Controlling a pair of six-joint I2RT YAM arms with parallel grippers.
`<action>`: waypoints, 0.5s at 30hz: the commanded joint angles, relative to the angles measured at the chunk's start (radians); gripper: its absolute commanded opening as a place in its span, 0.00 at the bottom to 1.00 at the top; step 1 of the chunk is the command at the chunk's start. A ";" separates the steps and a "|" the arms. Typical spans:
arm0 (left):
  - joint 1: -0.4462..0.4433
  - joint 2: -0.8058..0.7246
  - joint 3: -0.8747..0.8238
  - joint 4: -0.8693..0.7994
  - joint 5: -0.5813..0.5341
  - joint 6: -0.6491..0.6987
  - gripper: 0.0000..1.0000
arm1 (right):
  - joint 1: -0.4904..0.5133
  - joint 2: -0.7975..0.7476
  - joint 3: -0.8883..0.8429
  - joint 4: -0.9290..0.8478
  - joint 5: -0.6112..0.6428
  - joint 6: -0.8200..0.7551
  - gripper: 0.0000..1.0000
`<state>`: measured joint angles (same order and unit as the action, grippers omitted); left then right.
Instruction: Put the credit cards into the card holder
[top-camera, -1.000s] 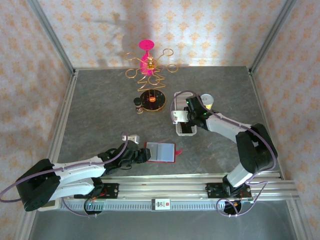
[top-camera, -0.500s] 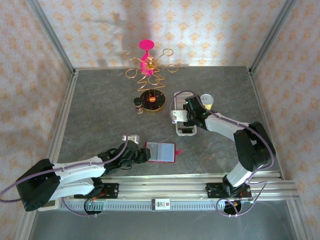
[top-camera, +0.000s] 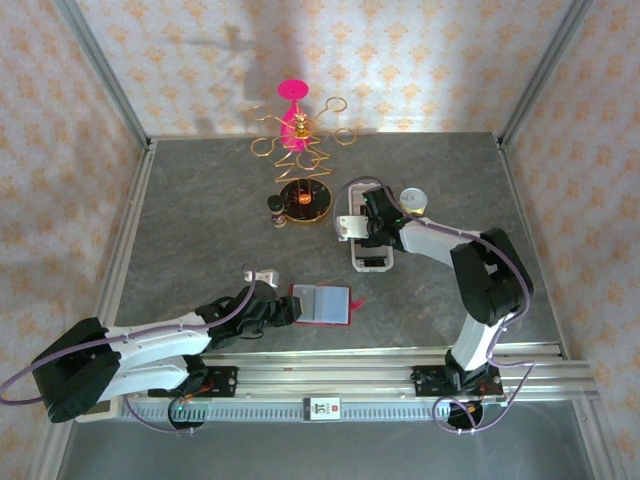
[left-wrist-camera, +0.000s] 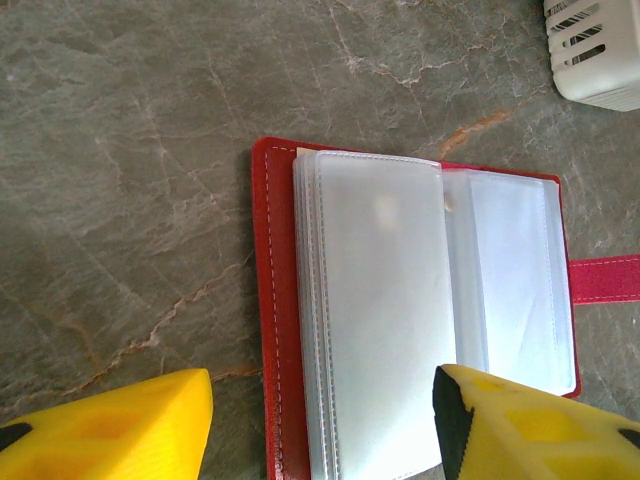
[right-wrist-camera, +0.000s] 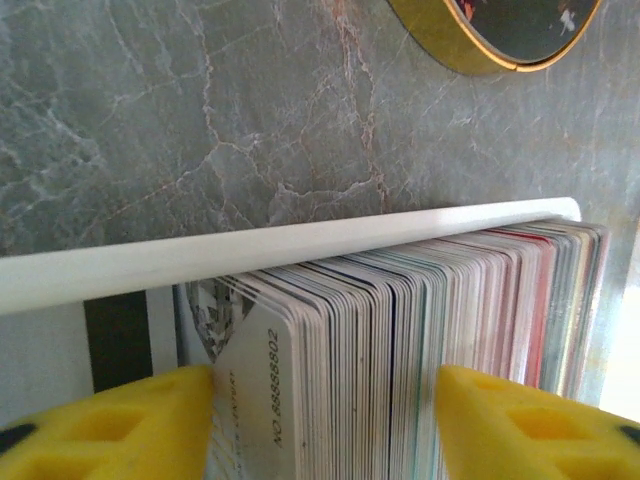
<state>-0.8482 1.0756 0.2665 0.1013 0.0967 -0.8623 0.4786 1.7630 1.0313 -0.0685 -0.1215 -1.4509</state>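
1. Left gripper (left-wrist-camera: 320, 425): yellow fingers spread wide and pinching nothing. One finger is over bare table (left-wrist-camera: 120, 200) at the lower left of the wrist view. The other overlaps the clear pockets at the lower right.
2. Card holder (left-wrist-camera: 400, 320): lies open and flat between those fingers, red cover down, grey-clear pockets up, snap tab (left-wrist-camera: 605, 280) pointing to the right edge. In the top view it sits at lower centre (top-camera: 322, 303), just right of the left gripper (top-camera: 283, 311).
3. Right gripper (right-wrist-camera: 325, 425): fingers apart, straddling part of the card stack. Pad contact is unclear from this angle.
4. Credit cards (right-wrist-camera: 400, 330): packed on edge in the white tray (right-wrist-camera: 250, 250). The nearest card leans toward the left finger.
5. Top view: right gripper (top-camera: 362, 228) is over the tray's middle, right of centre.
6. Gold-rimmed disc (right-wrist-camera: 480, 40): upper right of the right wrist view.
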 joint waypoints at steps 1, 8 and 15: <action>0.009 -0.013 -0.004 -0.002 -0.018 -0.001 0.61 | -0.007 0.019 0.041 0.019 0.034 0.012 0.50; 0.009 -0.022 -0.007 -0.003 -0.016 -0.004 0.60 | -0.008 -0.020 0.031 -0.007 0.037 0.005 0.31; 0.008 -0.034 -0.015 0.001 -0.015 -0.009 0.59 | -0.008 -0.065 0.003 -0.013 0.029 0.000 0.28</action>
<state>-0.8478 1.0550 0.2661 0.1013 0.0967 -0.8631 0.4786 1.7409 1.0424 -0.0837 -0.1188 -1.4521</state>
